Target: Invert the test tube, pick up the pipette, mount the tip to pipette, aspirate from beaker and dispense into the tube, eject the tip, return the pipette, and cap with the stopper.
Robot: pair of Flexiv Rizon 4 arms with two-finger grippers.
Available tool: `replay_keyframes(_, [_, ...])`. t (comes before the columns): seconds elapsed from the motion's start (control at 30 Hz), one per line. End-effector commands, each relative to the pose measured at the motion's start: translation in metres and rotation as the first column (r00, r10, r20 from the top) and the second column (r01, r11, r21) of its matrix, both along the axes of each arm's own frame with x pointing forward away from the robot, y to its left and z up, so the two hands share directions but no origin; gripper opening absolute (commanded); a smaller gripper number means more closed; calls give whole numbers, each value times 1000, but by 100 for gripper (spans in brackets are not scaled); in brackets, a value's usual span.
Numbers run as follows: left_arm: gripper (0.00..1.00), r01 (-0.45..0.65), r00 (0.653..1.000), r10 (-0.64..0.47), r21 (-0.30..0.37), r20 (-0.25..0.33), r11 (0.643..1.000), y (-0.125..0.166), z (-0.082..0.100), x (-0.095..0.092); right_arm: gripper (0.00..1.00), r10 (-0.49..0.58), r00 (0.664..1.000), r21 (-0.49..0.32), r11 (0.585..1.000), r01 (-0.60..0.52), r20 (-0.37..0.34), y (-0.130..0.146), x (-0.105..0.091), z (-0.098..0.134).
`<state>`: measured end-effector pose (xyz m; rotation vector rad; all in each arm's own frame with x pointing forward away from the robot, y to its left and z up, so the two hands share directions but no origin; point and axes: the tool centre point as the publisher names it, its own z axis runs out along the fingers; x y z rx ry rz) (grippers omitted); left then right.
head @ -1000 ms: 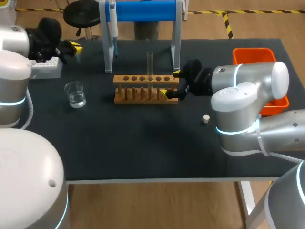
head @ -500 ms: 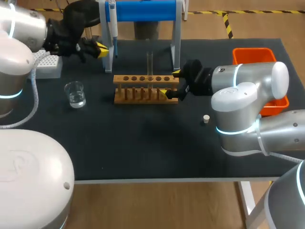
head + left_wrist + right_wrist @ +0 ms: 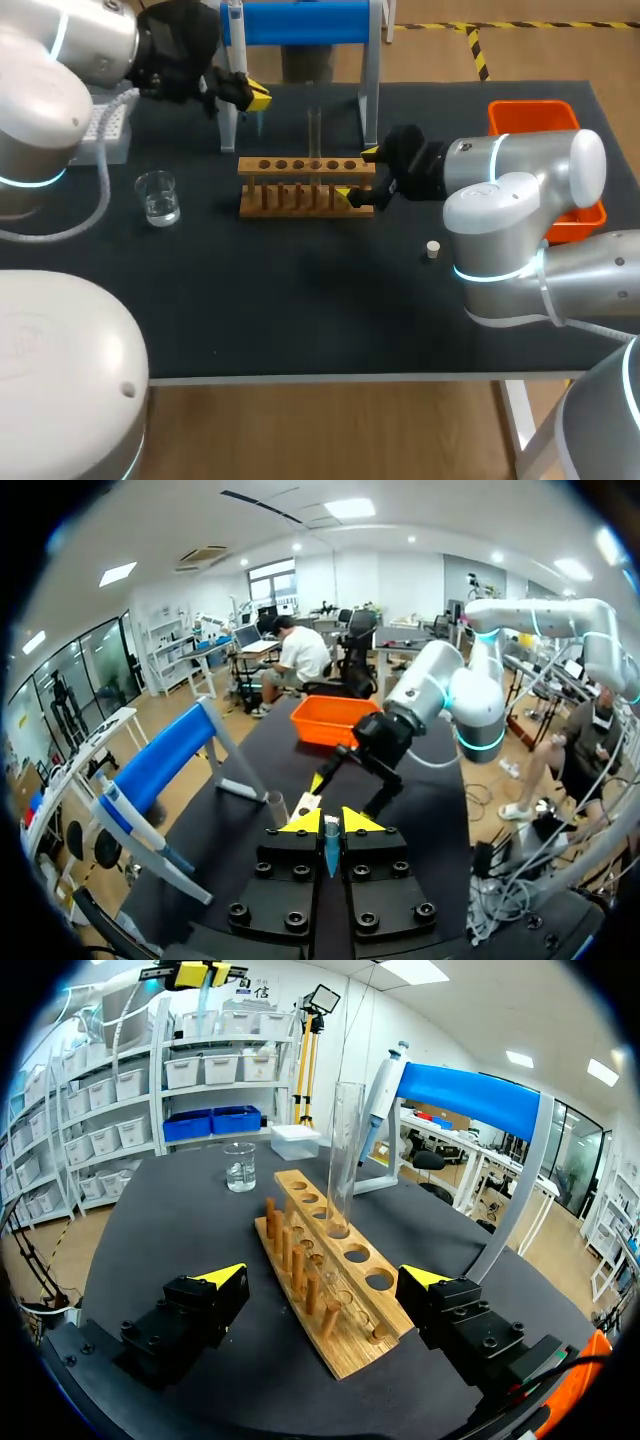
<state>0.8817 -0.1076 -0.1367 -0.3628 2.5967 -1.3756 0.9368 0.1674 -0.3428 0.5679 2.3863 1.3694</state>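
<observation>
A clear test tube point(image 3: 314, 135) stands upright in the wooden rack point(image 3: 300, 190). My right gripper point(image 3: 358, 174) is open around the rack's right end; in the right wrist view the rack point(image 3: 320, 1270) lies between its spread fingers point(image 3: 218, 1282) without contact, and the tube point(image 3: 345, 1150) rises ahead. My left gripper point(image 3: 250, 97) is beside the blue stand's left leg and is shut on a small blue pipette tip point(image 3: 331, 846). The pipette point(image 3: 237, 50) hangs on that stand. A beaker point(image 3: 157, 197) of water sits to the left, and a small stopper point(image 3: 433, 249) lies to the right.
A white tip box point(image 3: 105, 135) sits at the back left, partly behind my left arm. An orange bin point(image 3: 535, 115) stands at the back right behind my right arm. The blue stand point(image 3: 300, 22) spans the back middle of the black table.
My left arm has swung right from over the tip box to the blue stand's left leg, still shut on the tip. The right arm and rack have not moved.
</observation>
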Motion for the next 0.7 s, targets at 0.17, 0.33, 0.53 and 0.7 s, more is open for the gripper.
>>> replay_keyframes(0.17, [0,30,999,-31,-57,-19,998,-20,-3,-1,100,-1,1000,-1,1000,1,-1,0,0,0])
replay_keyframes(0.33, [0,55,997,-60,-98,-49,994,-28,-3,-2,100,-1,1000,-1,1000,1,-1,0,0,0])
replay_keyframes(0.53, [0,93,993,-99,-87,-69,992,-37,-3,-3,100,-1,1000,-1,1000,1,-1,0,0,0])
replay_keyframes(0.7, [0,58,997,-63,-89,-48,994,-38,-2,-1,100,-1,1000,-1,1000,1,-1,0,0,0])
